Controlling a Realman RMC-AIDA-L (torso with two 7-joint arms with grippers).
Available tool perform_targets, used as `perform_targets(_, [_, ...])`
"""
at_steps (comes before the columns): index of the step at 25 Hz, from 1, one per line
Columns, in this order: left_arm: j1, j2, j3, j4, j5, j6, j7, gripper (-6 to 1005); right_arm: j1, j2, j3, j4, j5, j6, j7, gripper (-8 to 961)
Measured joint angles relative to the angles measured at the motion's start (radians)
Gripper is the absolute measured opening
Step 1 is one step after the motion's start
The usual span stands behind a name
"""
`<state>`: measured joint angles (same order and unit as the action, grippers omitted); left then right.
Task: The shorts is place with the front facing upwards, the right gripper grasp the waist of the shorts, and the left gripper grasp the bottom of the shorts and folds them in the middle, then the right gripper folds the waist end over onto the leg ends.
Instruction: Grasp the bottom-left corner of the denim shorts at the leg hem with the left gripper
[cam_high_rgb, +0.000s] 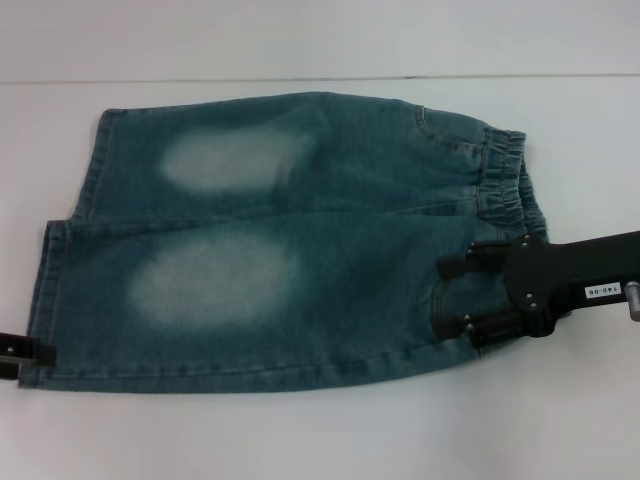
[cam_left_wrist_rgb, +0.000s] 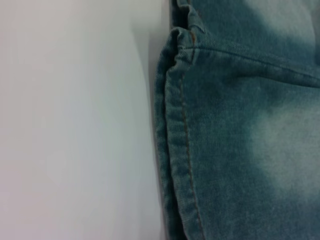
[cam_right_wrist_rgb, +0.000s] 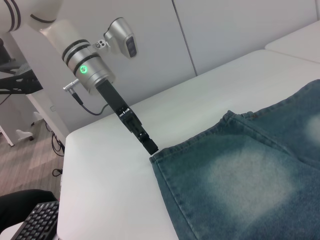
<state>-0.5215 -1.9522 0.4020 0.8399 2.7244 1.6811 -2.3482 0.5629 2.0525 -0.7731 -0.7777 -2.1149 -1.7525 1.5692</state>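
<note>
The blue-green denim shorts (cam_high_rgb: 280, 240) lie flat on the white table (cam_high_rgb: 320, 430), both pale thigh patches facing up. The puckered waist of the shorts (cam_high_rgb: 505, 180) is on the right. The straight leg ends (cam_high_rgb: 50, 290) are on the left, and one hem (cam_left_wrist_rgb: 175, 150) fills the left wrist view. My right gripper (cam_high_rgb: 457, 300), on the bar with the white sticker, hovers open over the near part of the waist end. My left gripper (cam_high_rgb: 20, 352) sits at the near-left hem corner; the right wrist view shows the left gripper (cam_right_wrist_rgb: 149, 146) tip touching that corner.
Bare white table (cam_right_wrist_rgb: 110, 190) surrounds the shorts on every side. Its edge (cam_right_wrist_rgb: 62, 170) drops off beyond the left arm, with a black keyboard (cam_right_wrist_rgb: 30, 222) on a lower level there. White wall panels stand behind.
</note>
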Motion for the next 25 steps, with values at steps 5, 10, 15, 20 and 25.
perform_targets(5, [-0.001,-0.001,0.009,-0.001,0.000,-0.008,-0.002,590,0.000,0.000,0.000,0.000,-0.001,-0.001,0.000,911])
perform_targets(10, [-0.001,-0.001,0.010,-0.001,0.000,-0.012,-0.002,586,0.000,0.000,0.000,0.000,-0.001,0.000,0.001,911])
perform_targets(15, [-0.002,-0.001,0.012,-0.001,0.000,-0.013,-0.001,581,0.000,0.000,0.000,0.000,-0.001,0.002,0.001,912])
perform_targets(20, [-0.002,-0.001,0.016,-0.001,0.000,-0.017,0.002,576,0.000,0.000,0.000,0.000,0.000,0.002,0.001,912])
perform_targets(25, [-0.002,-0.001,0.019,-0.001,0.000,-0.027,0.002,572,0.000,0.000,0.000,0.002,0.000,0.002,0.002,911])
